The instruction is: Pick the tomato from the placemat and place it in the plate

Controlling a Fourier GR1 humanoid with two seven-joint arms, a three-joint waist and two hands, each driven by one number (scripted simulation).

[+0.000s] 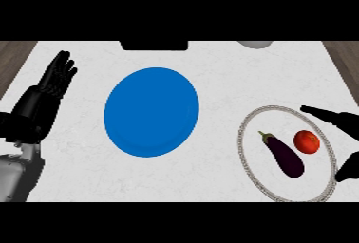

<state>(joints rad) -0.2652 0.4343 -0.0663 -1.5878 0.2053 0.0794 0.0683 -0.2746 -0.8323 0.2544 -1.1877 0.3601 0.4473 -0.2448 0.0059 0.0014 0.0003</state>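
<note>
At lower right we see the tomato (pixel 306 141) on the round placemat (pixel 255 124) beside an eggplant (pixel 283 154), untouched. Right hand (pixel 335 117) brackets it at the right edge, fingers spread apart, holding nothing. Left hand (pixel 48 92) rests open at left. Blue plate (pixel 151 111) sits center, farther up.

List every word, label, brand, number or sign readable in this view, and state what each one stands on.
None: no readable text shows anywhere.
The round blue plate, the white round placemat with a patterned rim, the red tomato and the dark purple eggplant are all unmarked.
The white marble counter carries only faint veining, no writing.
</note>
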